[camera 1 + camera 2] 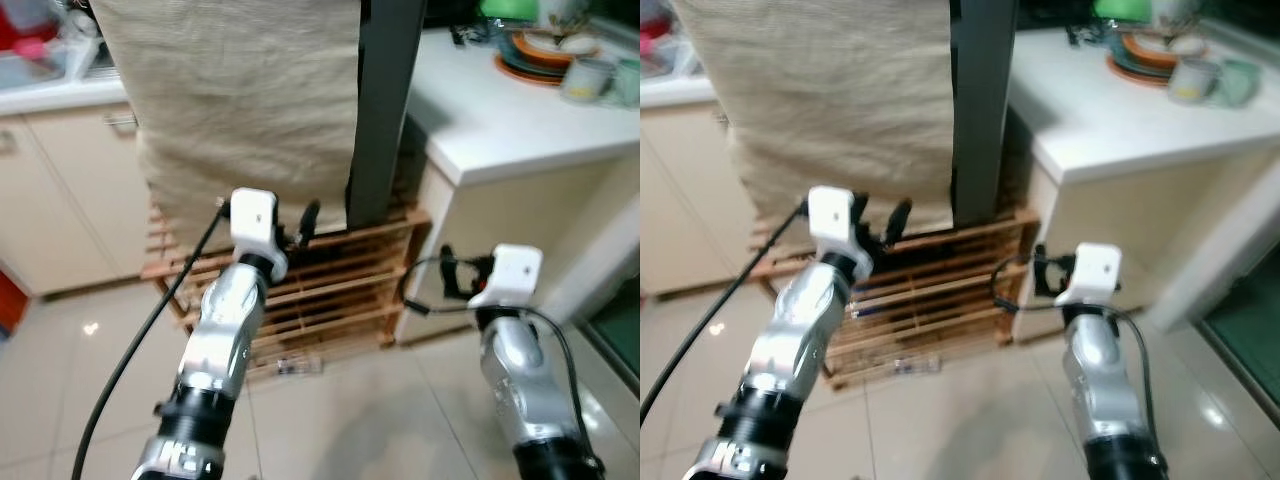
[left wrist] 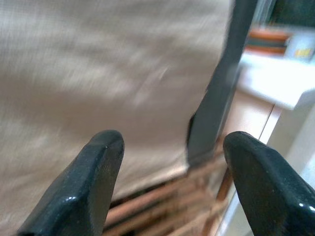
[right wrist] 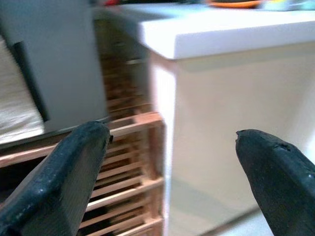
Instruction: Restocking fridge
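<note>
A tall dark grey appliance (image 1: 385,100) stands on a slatted wooden rack (image 1: 330,285). A beige cloth (image 1: 240,100) hangs over its front and hides what is behind. My left gripper (image 2: 170,167) is raised in front of the cloth's lower edge, open, with nothing between its black fingers (image 2: 83,182). My right gripper (image 3: 172,162) is open and empty too. It is held low by the rack's right corner, next to the cream side of the counter (image 3: 231,123). Neither gripper touches anything.
A white counter (image 1: 500,125) on the right carries stacked plates (image 1: 540,55) and mugs (image 1: 590,78). Cream cabinets (image 1: 60,190) stand on the left. A small clear object (image 1: 298,366) lies on the tiled floor (image 1: 340,420) before the rack.
</note>
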Controlling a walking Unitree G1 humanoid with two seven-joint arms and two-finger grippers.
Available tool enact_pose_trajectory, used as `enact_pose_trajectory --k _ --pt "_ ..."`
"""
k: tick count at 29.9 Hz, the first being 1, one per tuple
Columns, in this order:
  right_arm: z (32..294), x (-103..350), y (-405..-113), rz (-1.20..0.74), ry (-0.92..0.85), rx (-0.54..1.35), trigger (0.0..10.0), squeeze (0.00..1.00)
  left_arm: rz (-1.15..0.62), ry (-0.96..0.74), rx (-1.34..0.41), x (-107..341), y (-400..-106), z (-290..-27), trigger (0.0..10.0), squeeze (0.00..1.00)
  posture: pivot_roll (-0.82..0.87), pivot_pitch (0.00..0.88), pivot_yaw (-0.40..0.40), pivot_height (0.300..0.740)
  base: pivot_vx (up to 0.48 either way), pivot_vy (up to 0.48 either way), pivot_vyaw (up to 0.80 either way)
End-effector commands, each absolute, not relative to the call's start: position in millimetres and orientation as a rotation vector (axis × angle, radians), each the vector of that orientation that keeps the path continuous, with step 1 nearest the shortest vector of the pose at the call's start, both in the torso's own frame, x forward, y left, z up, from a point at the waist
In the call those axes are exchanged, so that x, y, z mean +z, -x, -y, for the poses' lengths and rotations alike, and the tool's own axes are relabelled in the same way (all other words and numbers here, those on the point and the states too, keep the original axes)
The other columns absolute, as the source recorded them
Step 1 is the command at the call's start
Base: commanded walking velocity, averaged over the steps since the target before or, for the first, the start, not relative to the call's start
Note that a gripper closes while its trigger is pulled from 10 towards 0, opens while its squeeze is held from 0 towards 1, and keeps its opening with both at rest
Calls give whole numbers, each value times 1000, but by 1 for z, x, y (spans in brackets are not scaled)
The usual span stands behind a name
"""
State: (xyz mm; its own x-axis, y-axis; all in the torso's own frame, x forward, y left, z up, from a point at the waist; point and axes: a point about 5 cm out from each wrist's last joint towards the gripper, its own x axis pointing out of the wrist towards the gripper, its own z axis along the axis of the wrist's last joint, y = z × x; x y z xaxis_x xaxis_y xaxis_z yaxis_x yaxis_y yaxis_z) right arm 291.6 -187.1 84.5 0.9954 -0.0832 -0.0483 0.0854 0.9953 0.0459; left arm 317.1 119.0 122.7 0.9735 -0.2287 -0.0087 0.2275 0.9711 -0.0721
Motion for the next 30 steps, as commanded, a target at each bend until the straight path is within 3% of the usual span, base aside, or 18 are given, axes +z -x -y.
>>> enact_pose_trajectory --k 1,5,6,7,30 --pt "203 88 -289 -23 -25 -165 10000 0 4 57 -238 131 -318 -114 10000 0 -152 0 25 740 0 480 -775" --pt "210 91 -286 -4 -17 -228 10000 0 -12 35 -200 128 -316 -126 10000 16 -149 0 28 740 0 480 -775" --pt "211 91 -285 0 -16 -234 10000 310 -16 30 -196 128 -315 -129 10000 1000 -149 0 28 740 0 480 -775" --pt "211 92 -284 8 -15 -236 10000 1000 -19 33 -199 127 -315 -130 10000 1000 -146 0 31 740 0 480 -775" --pt "203 89 -281 27 11 -192 10000 1000 80 77 -373 143 -294 -128 10000 1000 -123 0 34 740 0 469 -796"
